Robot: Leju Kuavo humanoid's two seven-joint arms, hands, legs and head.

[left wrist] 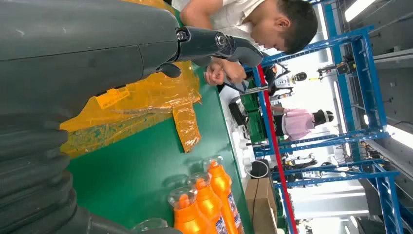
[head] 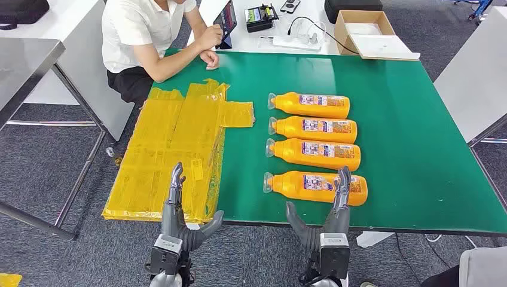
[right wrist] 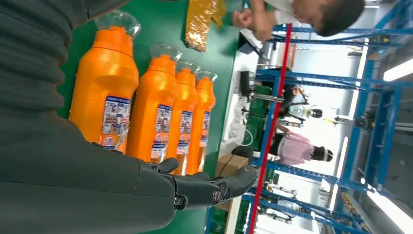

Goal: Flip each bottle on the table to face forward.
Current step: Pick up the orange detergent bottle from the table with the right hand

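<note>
Four orange bottles (head: 315,139) lying in a row on green table (head: 406,149), labels up | none visibly left to flip | left hand (head: 179,218) and right hand (head: 326,218) spread wide, holding nothing

Four orange plastic bottles (head: 315,142) lie in a column at the frame centre on the green table (head: 412,149). Both hands, left hand (head: 177,209) and right hand (head: 333,206), are spread at the bottom edge.

Head view looks down; both close wrist views share the bottles (head: 315,147).
</note>
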